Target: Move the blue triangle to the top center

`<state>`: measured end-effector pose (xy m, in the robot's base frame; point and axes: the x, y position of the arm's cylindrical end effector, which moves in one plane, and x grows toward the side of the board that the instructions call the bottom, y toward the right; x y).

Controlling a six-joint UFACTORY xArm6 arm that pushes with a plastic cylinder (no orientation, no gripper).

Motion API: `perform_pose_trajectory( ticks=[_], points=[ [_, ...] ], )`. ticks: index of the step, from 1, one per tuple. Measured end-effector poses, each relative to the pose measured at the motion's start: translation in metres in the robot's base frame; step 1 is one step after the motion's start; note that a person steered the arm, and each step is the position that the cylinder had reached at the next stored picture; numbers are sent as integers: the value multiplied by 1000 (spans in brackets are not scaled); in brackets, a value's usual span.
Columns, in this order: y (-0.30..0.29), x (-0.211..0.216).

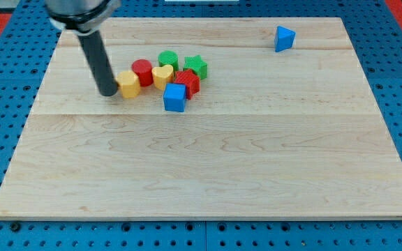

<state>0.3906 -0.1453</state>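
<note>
The blue triangle (283,38) sits near the view's top right on the wooden board (208,167). My tip (108,92) is far to its left, at the view's upper left, touching or nearly touching the left side of a yellow block (128,84). The dark rod rises from the tip toward the view's top left.
A cluster lies right of my tip: a red cylinder (142,72), a yellow heart (162,75), a green cylinder (168,60), a green star (195,66), a red block (186,81) and a blue cube (175,97). Blue pegboard surrounds the board.
</note>
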Motion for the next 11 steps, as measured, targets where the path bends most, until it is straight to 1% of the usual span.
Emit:
perform_pose_trajectory(
  ticks=[2, 3, 4, 5, 6, 7, 8, 9, 10, 11],
  points=[
    [9, -1],
    [25, 46],
    [118, 66],
    [199, 86],
    [319, 67],
    [401, 0],
    [440, -69],
    [413, -120],
    [333, -124],
    [248, -143]
  ],
)
